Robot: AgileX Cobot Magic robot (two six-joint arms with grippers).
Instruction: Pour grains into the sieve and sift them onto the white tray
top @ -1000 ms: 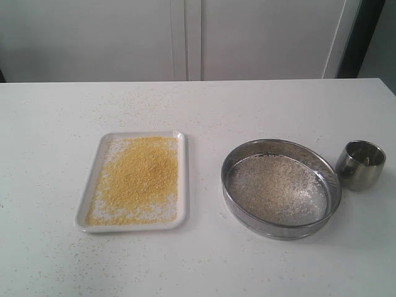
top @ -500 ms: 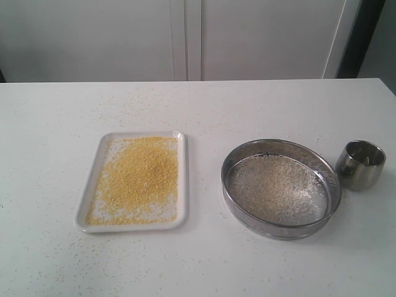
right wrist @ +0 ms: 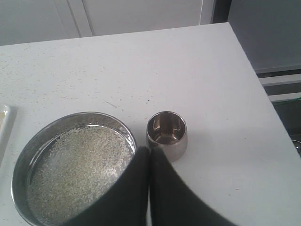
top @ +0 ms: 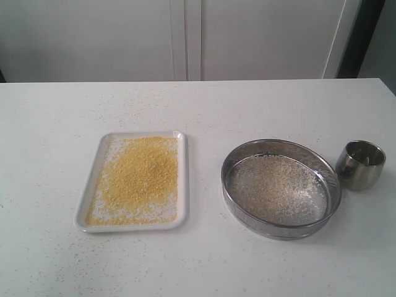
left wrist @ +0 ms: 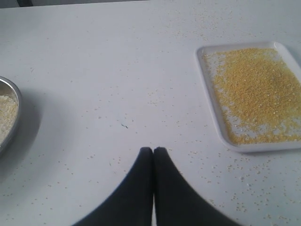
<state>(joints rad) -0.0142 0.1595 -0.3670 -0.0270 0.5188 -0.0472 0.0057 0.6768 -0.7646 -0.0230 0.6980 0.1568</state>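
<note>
Left gripper (left wrist: 153,149): fingers pressed flat together, nothing between them, poised over the bare table (left wrist: 94,84) to the left of the white tray (left wrist: 214,117). Right gripper (right wrist: 149,149): likewise closed and empty, held over the spot where the sieve and a small steel cup (right wrist: 166,134) stood side by side. Neither arm appeared in the exterior view.

The white tray lay flat on the left of the table, and the sieve sat upright to its right, well apart from it. The cup stood upright just beside the sieve on the right, with a narrow gap between them (clearest from the right wrist view).

The grains (top: 139,179) were divided: fine golden ones spread over most of the tray floor, and paler, coarser ones covering the sieve mesh. Stray specks were scattered over the table around the tray. The cup's interior appeared empty.
</note>
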